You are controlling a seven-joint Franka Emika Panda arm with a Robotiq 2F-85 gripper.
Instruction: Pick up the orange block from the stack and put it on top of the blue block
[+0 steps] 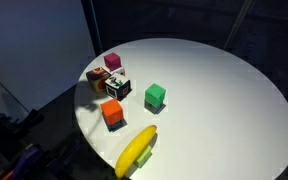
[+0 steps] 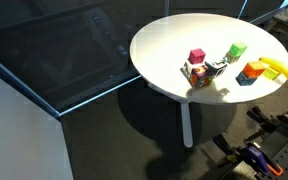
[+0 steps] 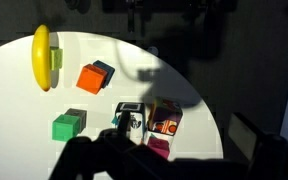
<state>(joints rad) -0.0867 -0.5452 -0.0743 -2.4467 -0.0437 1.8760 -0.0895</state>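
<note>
An orange block [image 3: 89, 78] lies on the white round table [image 3: 134, 60], on top of a blue block [image 3: 105, 70]. From above, the blue one shows just behind it. Both also show in an exterior view, orange [image 1: 112, 112] and blue [image 2: 244, 78]. The orange block rests on the blue one. My gripper [image 3: 174, 150] is a dark outline at the bottom of the wrist view. It hangs high over the patterned cubes, with its fingers apart and empty. It is outside both exterior views.
A banana [image 3: 42, 55] lies over a small green block near the table's edge. Another green block [image 3: 69, 125] touches a dark grey block. Near one edge are a black-and-white patterned cube [image 3: 131, 115], a colourful cube [image 3: 164, 120] and a magenta block [image 1: 112, 60].
</note>
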